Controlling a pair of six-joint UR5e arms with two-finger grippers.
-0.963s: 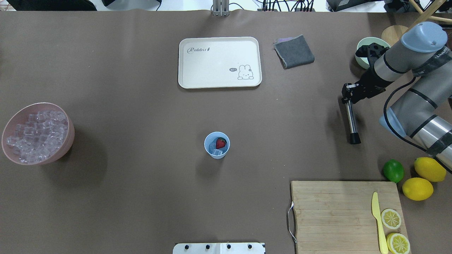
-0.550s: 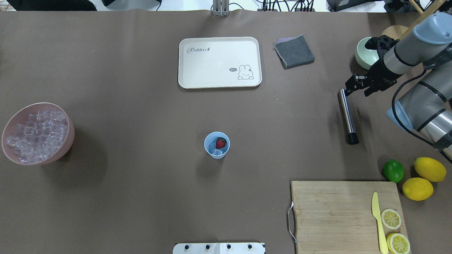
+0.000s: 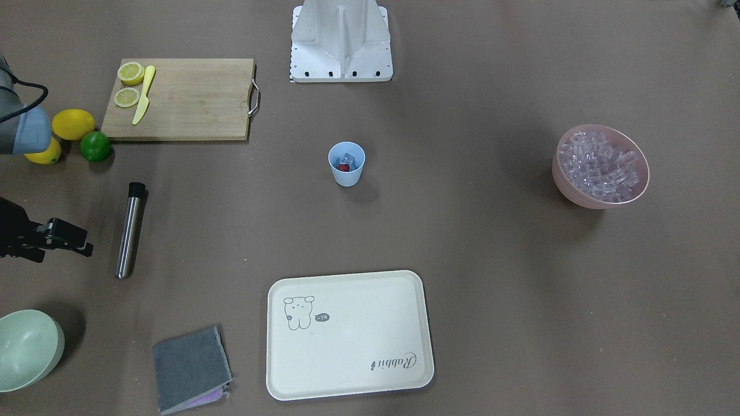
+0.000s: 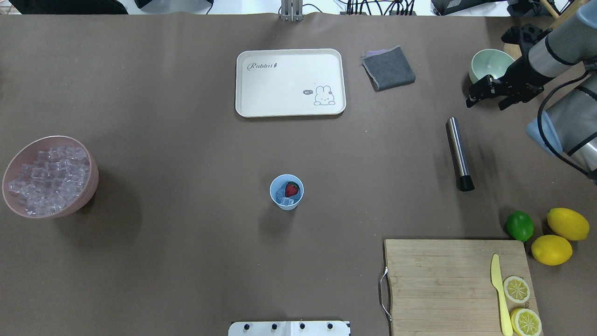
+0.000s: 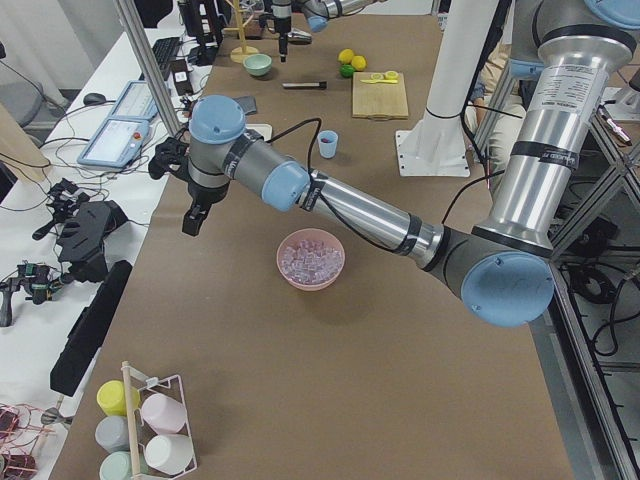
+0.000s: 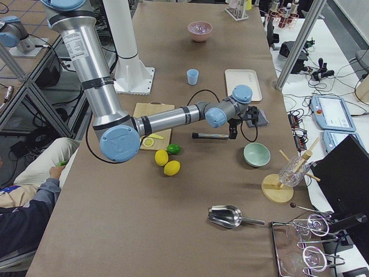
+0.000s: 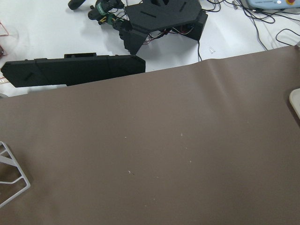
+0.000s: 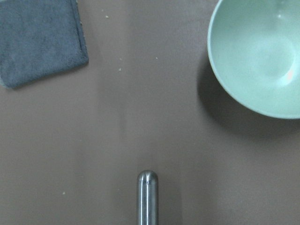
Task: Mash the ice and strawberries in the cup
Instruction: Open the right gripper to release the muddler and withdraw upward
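Observation:
The light blue cup (image 4: 286, 192) stands upright mid-table and also shows in the front-facing view (image 3: 347, 164). Inside it lie a red strawberry (image 4: 292, 189) and a few clear ice cubes (image 4: 283, 199). A steel muddler (image 4: 459, 153) with a black tip lies flat on the table at the right. Its rounded end shows in the right wrist view (image 8: 147, 197). My right gripper (image 4: 487, 100) is open and empty, above the table beyond the muddler's far end and beside the pale green bowl (image 4: 489, 65). My left gripper (image 5: 190, 220) hovers off the far left, empty; I cannot tell whether it is open.
A pink bowl (image 4: 92, 184) full of ice cubes sits far left. A white tray (image 4: 280, 88) and a grey cloth (image 4: 388, 67) lie at the back. A cutting board (image 4: 438, 284) with knife and lemon halves, a lime (image 4: 519, 225) and two lemons are front right.
My right gripper has let go of the muddler's far end and drawn back toward the green bowl. The muddler now lies still on the table. The cup has not moved.

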